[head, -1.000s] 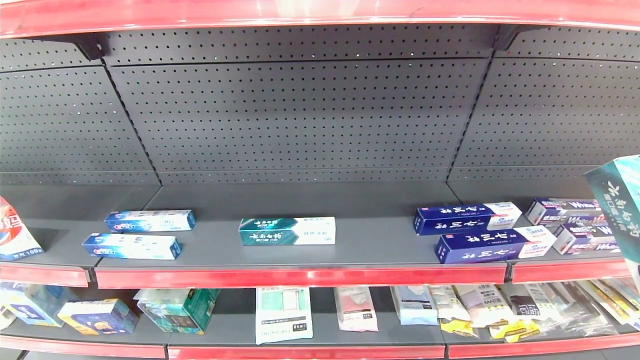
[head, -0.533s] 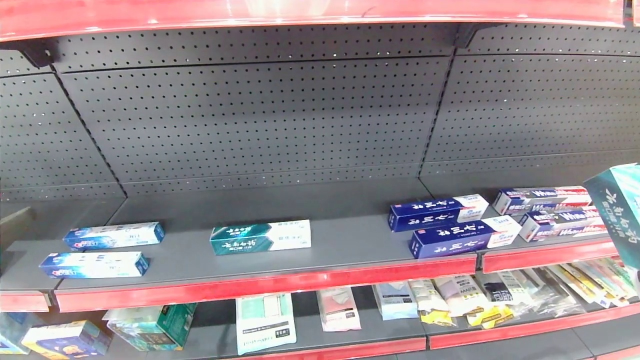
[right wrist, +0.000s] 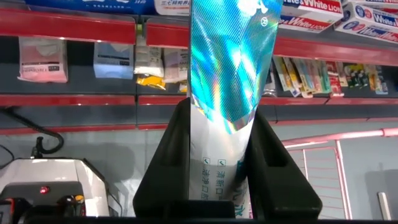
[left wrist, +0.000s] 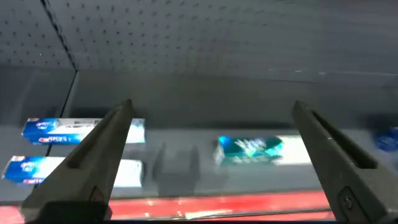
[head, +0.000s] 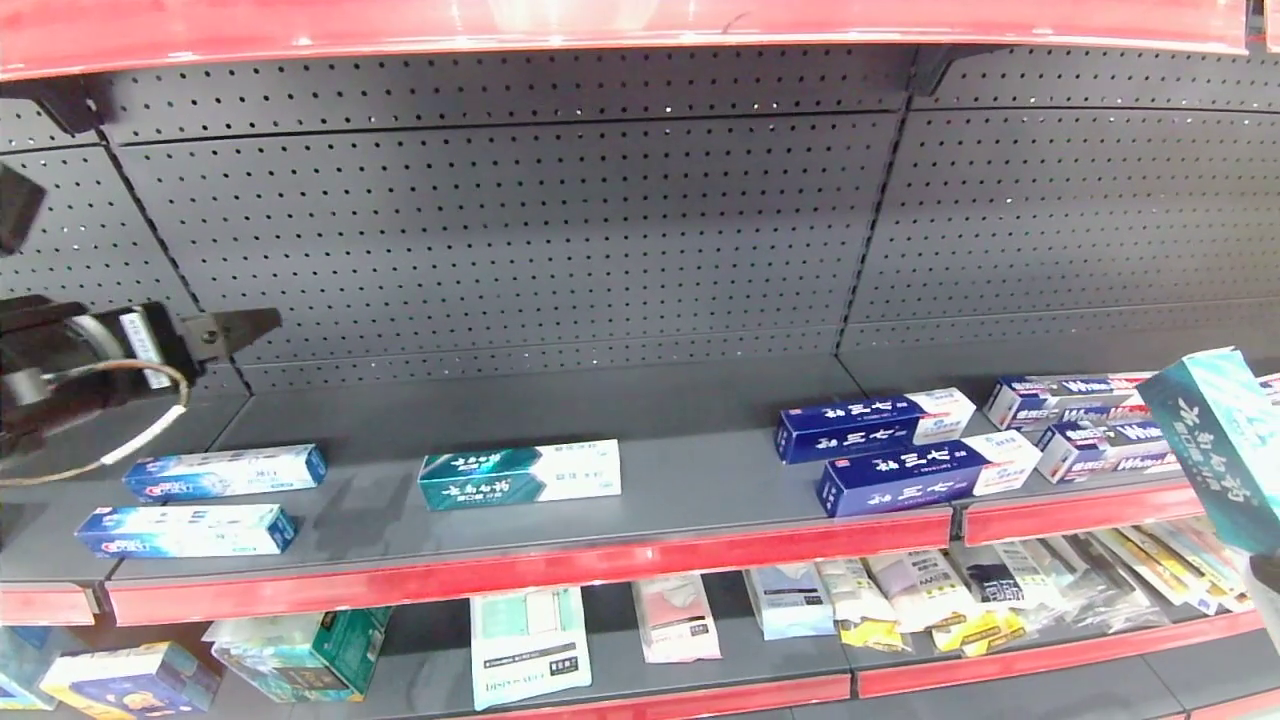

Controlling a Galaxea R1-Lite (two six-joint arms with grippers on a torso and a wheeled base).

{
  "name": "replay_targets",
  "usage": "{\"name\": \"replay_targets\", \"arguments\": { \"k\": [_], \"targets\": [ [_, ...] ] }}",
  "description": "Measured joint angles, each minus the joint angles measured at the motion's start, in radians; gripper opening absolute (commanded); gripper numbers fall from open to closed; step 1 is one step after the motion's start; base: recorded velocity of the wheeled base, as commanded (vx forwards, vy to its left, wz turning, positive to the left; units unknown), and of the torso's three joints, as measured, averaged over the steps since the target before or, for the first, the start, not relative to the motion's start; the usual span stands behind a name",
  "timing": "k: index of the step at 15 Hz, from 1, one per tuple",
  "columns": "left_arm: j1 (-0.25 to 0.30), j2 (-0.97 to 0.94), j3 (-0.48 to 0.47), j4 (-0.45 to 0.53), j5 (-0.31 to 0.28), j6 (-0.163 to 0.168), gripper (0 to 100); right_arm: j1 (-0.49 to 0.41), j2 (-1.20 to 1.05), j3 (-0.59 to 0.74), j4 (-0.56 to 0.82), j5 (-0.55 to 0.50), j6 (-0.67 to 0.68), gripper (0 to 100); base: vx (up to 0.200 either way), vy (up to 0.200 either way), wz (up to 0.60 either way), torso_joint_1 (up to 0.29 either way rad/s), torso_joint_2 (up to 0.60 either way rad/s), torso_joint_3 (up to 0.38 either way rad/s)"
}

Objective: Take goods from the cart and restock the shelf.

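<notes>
My right gripper (right wrist: 221, 134) is pinching the teal holographic toothpaste box (right wrist: 233, 56) by its lower end, one black finger pressed on each side. The box stands up out of the fingers, tilted. From the head camera it sits at the far right, in front of the right end of the dark grey metal shelf (head: 520, 570) with the red front lip, and not resting on it.

My left gripper (left wrist: 212, 107) has its fingers spread wide with nothing between them. It hangs over the left part of the shelf, in front of the black pegboard back wall (head: 520, 230).

Lying flat on the shelf:
- A teal-and-white toothpaste carton (head: 520, 475) is left of centre.
- Two light-blue cartons (head: 225, 472) lie at the left, one nearer the lip than the other.
- Two dark-blue cartons (head: 930, 475) lie right of centre, just beside each other.
- The purple-and-white cartons (head: 1090, 400) lie farther right, partly behind the held box.

The lower shelf (head: 1010, 665) holds flat packets and a few boxes.
</notes>
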Motion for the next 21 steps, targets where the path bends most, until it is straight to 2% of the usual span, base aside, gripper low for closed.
{"name": "replay_targets", "arguments": {
  "k": [1,4,6,9,12,14,17,21],
  "targets": [
    [-0.016,0.075,-0.034,-0.003,0.008,-0.007,100,0.000,-0.003,0.005,-0.016,-0.003,-0.002,0,0.000,0.000,0.00,0.000,0.00,0.000],
    [-0.137,0.234,-0.085,-0.004,0.015,-0.057,100,0.001,-0.009,0.009,-0.032,-0.015,-0.021,0,0.000,0.000,0.00,0.000,0.00,0.000],
    [-0.209,0.309,-0.095,-0.005,0.020,-0.071,100,0.001,-0.011,0.008,-0.033,-0.015,-0.036,0,0.000,0.000,0.00,0.000,0.00,0.000],
    [-0.293,0.408,-0.099,-0.040,0.067,-0.093,100,0.002,-0.011,0.007,-0.033,-0.015,-0.038,0,0.000,0.000,0.00,0.000,0.00,0.000],
    [-0.328,0.510,-0.101,-0.163,0.124,-0.103,100,0.002,-0.011,0.009,-0.033,-0.014,-0.037,0,0.000,0.000,0.00,0.000,0.00,0.000],
    [-0.351,0.569,-0.113,-0.185,0.161,-0.122,100,0.002,-0.010,0.012,-0.033,-0.014,-0.037,0,0.000,0.000,0.00,0.000,0.00,0.000],
    [-0.381,0.650,-0.195,-0.184,0.247,-0.221,100,0.007,-0.008,0.015,-0.032,-0.014,-0.043,0,0.000,0.000,0.00,0.000,0.00,0.000],
    [-0.398,0.713,-0.232,-0.141,0.255,-0.227,100,0.007,-0.010,0.030,-0.032,-0.014,-0.063,0,0.000,0.000,0.00,0.000,0.00,0.000]
  ]
}}
